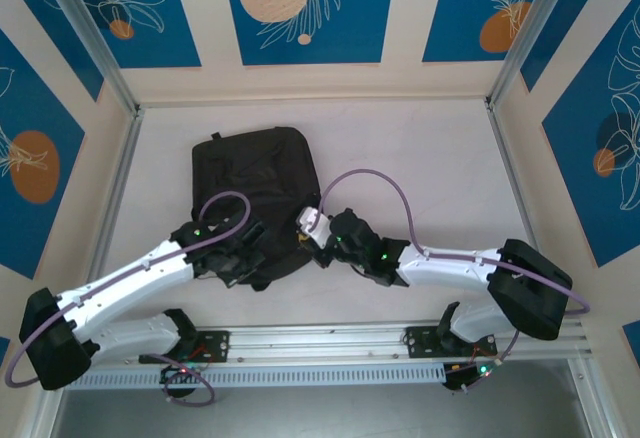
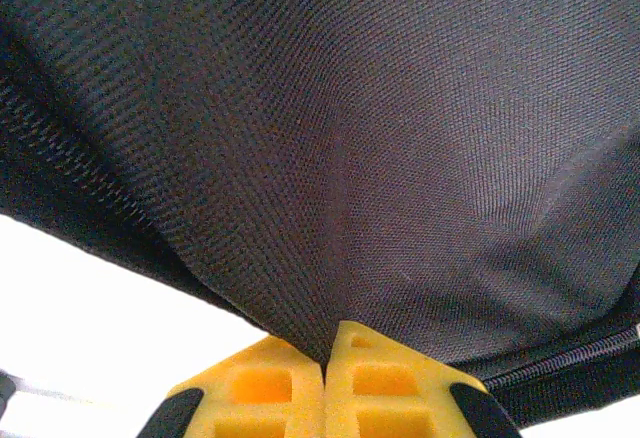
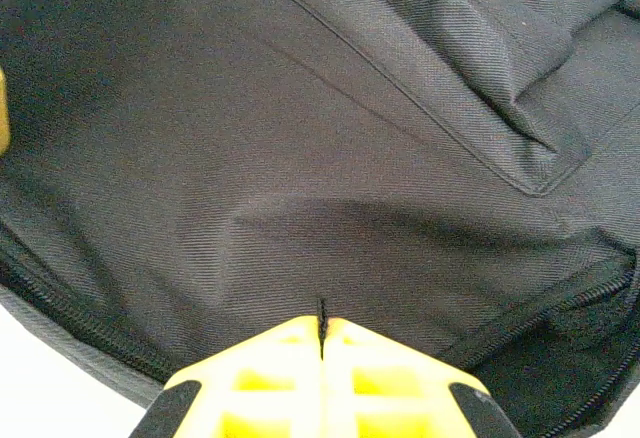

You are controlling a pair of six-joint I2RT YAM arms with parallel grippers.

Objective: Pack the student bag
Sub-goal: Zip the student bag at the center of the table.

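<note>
The student bag [image 1: 255, 183], a large black fabric backpack, lies flat on the white table left of centre. At the bag's near left edge, my left gripper [image 1: 250, 255] has its yellow fingers [image 2: 380, 388] closed together, and a fold of the bag's woven cloth [image 2: 330, 158] is pinched between their tips. My right gripper [image 1: 314, 234] sits at the bag's near right edge. Its yellow fingers [image 3: 270, 378] are shut on a thin black zipper pull of the bag [image 3: 322, 310]. Beyond them I see the bag's dark panel [image 3: 300, 158], a pocket seam and a zipper [image 3: 560, 303].
The white table [image 1: 420, 158] stretches to the right of the bag. Aluminium posts and walls with blue panels [image 1: 300, 8] enclose it on three sides. A metal rail [image 1: 330, 343] carries both arm bases at the near edge. Purple cables [image 1: 385, 183] arch over the arms.
</note>
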